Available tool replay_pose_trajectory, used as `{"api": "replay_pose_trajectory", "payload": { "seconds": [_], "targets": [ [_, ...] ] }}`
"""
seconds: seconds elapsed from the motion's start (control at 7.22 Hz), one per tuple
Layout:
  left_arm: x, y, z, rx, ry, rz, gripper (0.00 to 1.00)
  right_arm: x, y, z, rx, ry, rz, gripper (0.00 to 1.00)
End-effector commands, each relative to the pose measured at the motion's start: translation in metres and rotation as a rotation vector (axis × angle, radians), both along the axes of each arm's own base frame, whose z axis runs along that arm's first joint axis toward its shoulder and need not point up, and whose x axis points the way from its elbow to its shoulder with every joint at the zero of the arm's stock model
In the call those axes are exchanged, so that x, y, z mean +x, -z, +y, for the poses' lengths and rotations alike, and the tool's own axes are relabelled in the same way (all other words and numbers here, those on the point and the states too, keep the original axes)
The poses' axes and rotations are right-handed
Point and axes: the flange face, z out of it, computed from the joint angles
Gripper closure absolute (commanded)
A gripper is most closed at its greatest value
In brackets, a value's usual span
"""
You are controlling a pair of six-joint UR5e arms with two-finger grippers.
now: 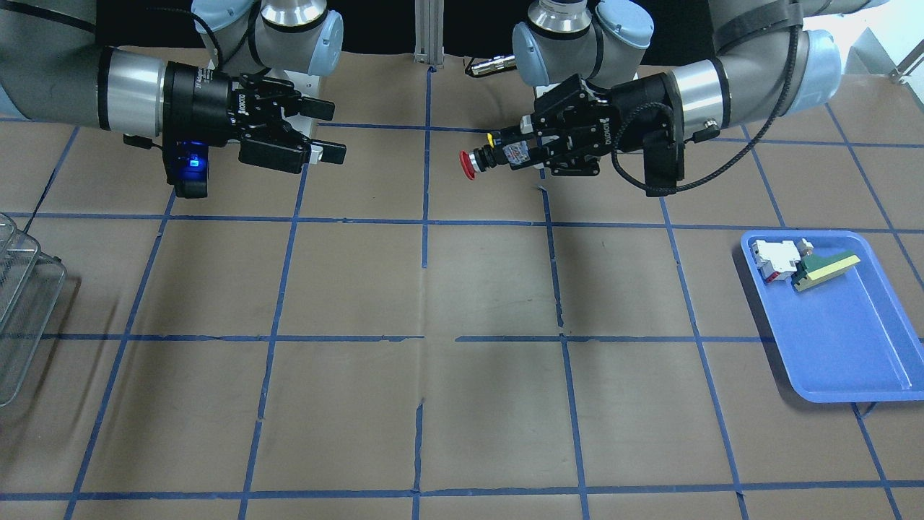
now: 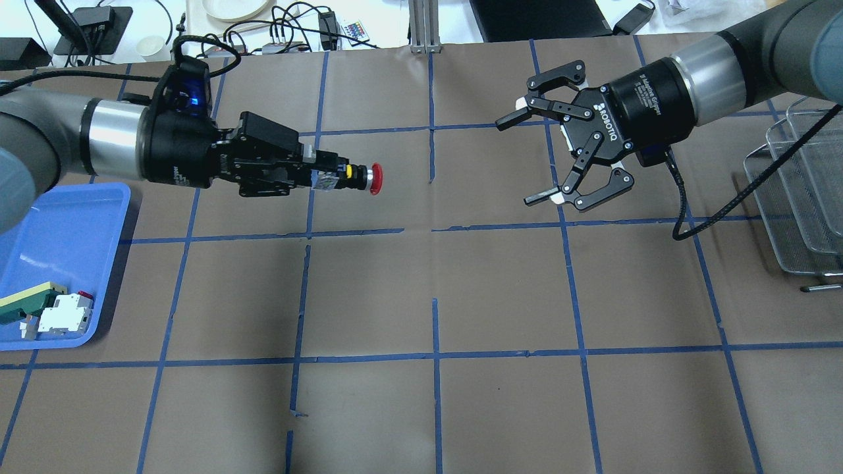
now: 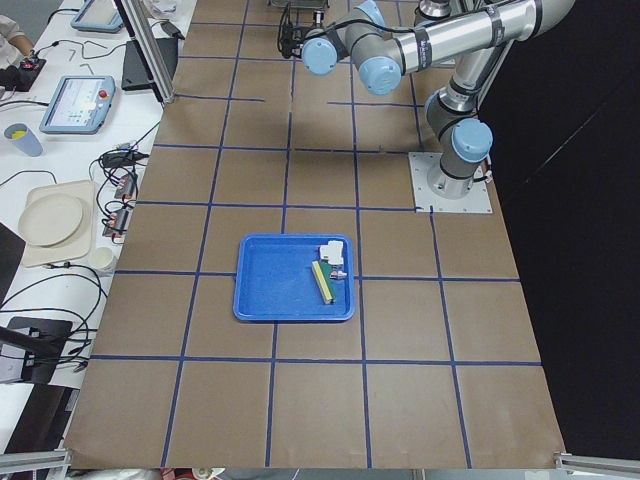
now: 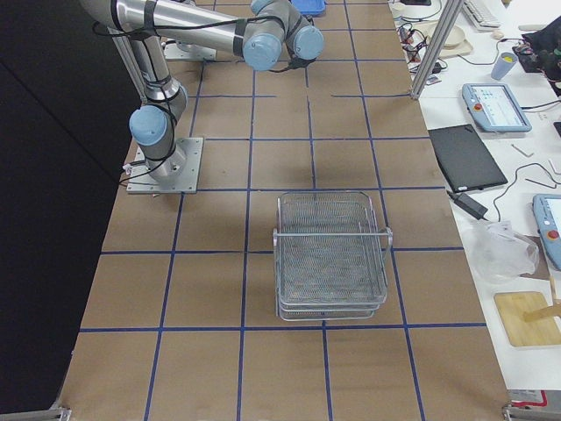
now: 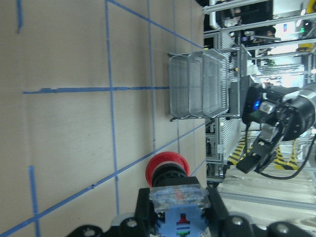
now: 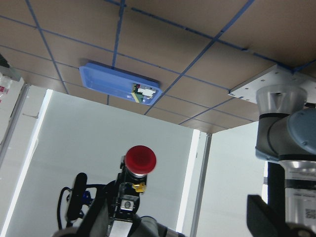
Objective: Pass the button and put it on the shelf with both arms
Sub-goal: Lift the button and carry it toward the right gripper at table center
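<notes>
Far left of the button, the blue tray keeps three other parts. The pickup looks done: the left claw is clamped on the button, held level above the tabletop with its red cap pointing right. Well right of the button, the right claw faces it with fingers spread and nothing between them. Farthest right of the button stands the wire-mesh shelf. Handover and placing are yet to do.

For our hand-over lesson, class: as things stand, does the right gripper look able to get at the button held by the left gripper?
Probably yes. The right gripper is open and faces the button, whose red cap points at it; the left gripper clamps only its rear end, and nothing lies between.
</notes>
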Motion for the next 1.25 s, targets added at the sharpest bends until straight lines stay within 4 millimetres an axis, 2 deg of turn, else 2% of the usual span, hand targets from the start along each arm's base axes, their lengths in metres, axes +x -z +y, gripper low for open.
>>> {"api": "replay_pose_trajectory", "payload": {
  "seconds": [0.0, 0.14, 0.28, 0.55, 0.83, 1.11],
  "targets": [
    [-0.036, 0.006, 0.012, 0.044, -0.02, 0.139, 0.91, 0.002, 0.02, -0.009, 0.1, 0.062, -0.085, 0.0],
    [-0.046, 0.009, 0.019, 0.047, -0.014, 0.166, 0.94, 0.003, 0.039, -0.003, 0.167, 0.067, -0.097, 0.0],
    [-0.052, 0.007, 0.016, 0.048, -0.033, 0.222, 0.95, 0.005, 0.048, 0.002, 0.226, 0.084, -0.116, 0.0],
    [-0.056, 0.011, 0.016, 0.05, -0.032, 0.235, 0.95, 0.008, 0.047, 0.005, 0.275, 0.115, -0.15, 0.0],
    [-0.056, 0.016, 0.009, 0.003, -0.022, 0.229, 0.95, 0.01, 0.034, -0.004, 0.24, 0.179, -0.202, 0.0],
    [-0.058, 0.035, 0.013, -0.01, -0.02, 0.229, 0.95, 0.014, 0.034, -0.003, 0.242, 0.173, -0.204, 0.0]
  ]
}}
